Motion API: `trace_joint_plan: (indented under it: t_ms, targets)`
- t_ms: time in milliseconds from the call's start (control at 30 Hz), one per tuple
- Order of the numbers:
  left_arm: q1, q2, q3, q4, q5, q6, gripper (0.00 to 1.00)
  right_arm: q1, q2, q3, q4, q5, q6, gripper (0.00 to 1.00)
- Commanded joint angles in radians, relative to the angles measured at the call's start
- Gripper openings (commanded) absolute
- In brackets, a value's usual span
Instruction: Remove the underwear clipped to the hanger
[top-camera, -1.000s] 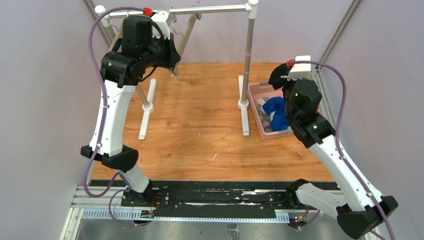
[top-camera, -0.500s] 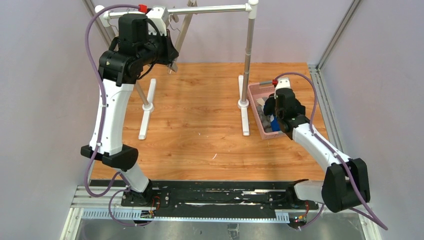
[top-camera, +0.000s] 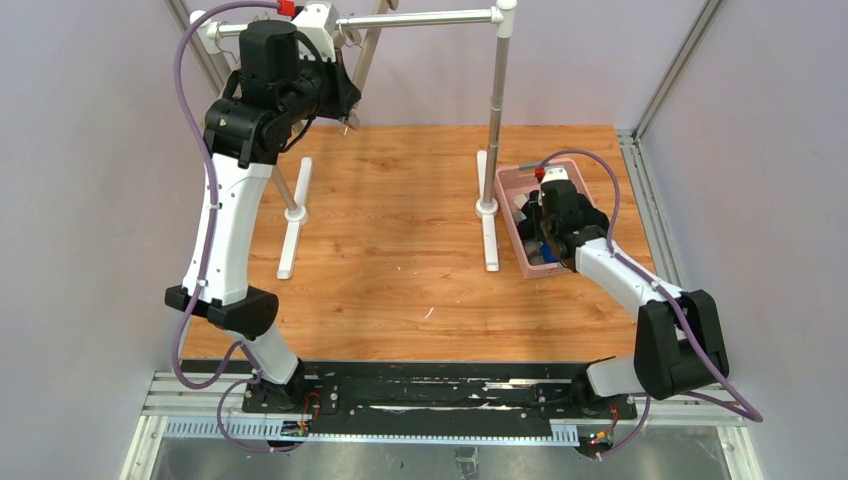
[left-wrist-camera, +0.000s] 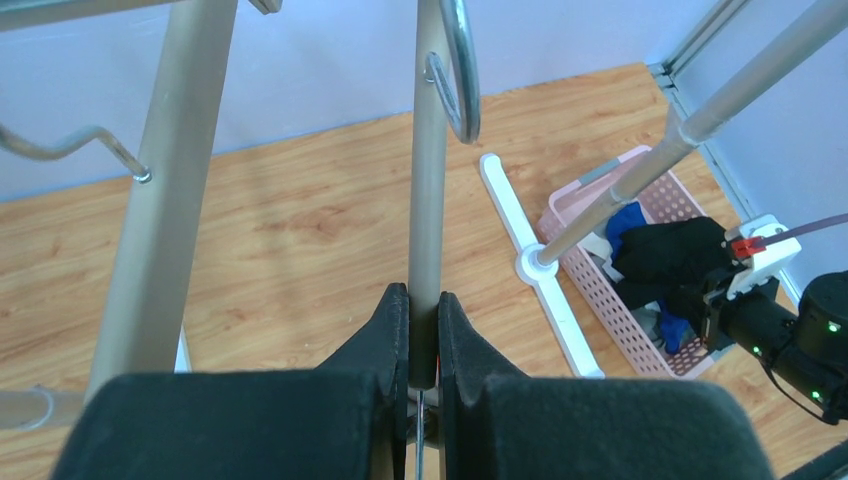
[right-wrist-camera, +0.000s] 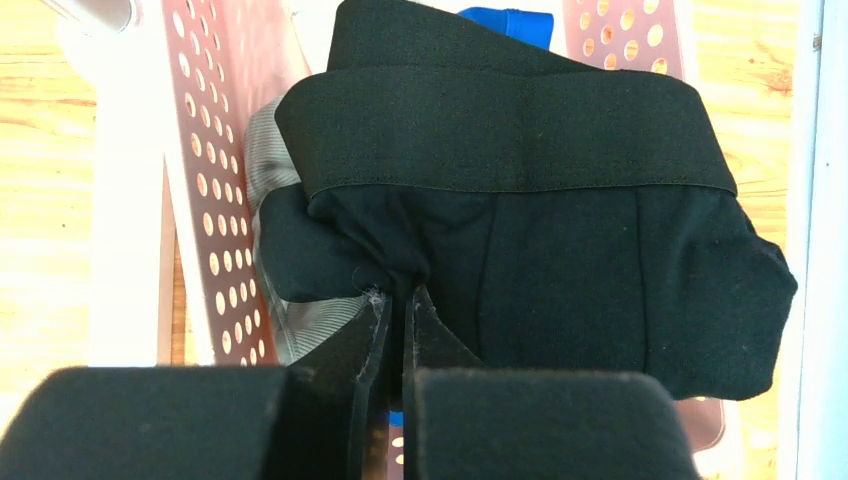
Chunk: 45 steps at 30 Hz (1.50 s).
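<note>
Judging the plain black cloth briefs (right-wrist-camera: 520, 230) limp, we note right gripper (right-wrist-camera: 398, 295) pinching their fold over the pink perforated basket (right-wrist-camera: 215, 150), left gripper (left-wrist-camera: 422, 295) clamping a pale hanger bar (left-wrist-camera: 430, 150).

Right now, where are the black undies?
From above, the black undies are on the right, in the pink basket by the rack's right post, atop the grey pair and blue pair, pinched by the right pincer.

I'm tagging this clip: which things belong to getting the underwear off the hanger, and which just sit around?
In the job: plain black cloth briefs, pinched by the right fingers; bright blue briefs; grey briefs; pink perforated plastic basket; beige hanger bar with metal hook, clamped by the left fingers.
Just about: silver clothes rail on white feet; wooden tabletop.
</note>
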Motion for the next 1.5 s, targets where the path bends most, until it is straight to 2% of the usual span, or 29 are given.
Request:
trace_joint_plan:
  t_ms: [0,300,367,467,533,633,800,1100,1467]
  targets:
    - [0.01,0.028,0.004,0.076,-0.009,-0.005,0.0,-0.014,-0.017,0.005,-0.017,-0.035,0.026,0.01]
    - [0.011,0.047,-0.017,0.111,-0.015,-0.018,0.01,-0.015,-0.043,-0.016,-0.028,-0.029,0.022,0.0]
    - [0.011,0.04,-0.039,0.114,-0.02,-0.021,0.12,-0.015,-0.04,-0.018,-0.031,-0.03,0.025,0.01]
    - [0.011,0.013,-0.089,0.135,-0.028,-0.025,0.38,-0.014,-0.03,-0.011,-0.033,-0.035,0.024,0.02]
    - [0.011,-0.011,-0.118,0.155,-0.032,-0.024,0.45,-0.015,-0.02,0.001,-0.039,-0.041,0.022,0.16]
    - [0.011,-0.035,-0.127,0.164,-0.045,-0.028,0.49,-0.014,-0.012,0.02,-0.047,-0.047,0.019,0.33]
    - [0.011,-0.063,-0.117,0.157,-0.056,-0.016,0.57,-0.015,-0.024,0.055,-0.055,-0.06,-0.003,0.43]
    - [0.011,-0.141,-0.171,0.15,-0.072,-0.01,0.69,-0.015,-0.119,0.117,-0.106,-0.042,-0.045,0.47]
    - [0.011,-0.333,-0.336,0.153,-0.194,0.038,0.7,-0.013,-0.387,0.139,-0.152,-0.049,-0.032,0.5]
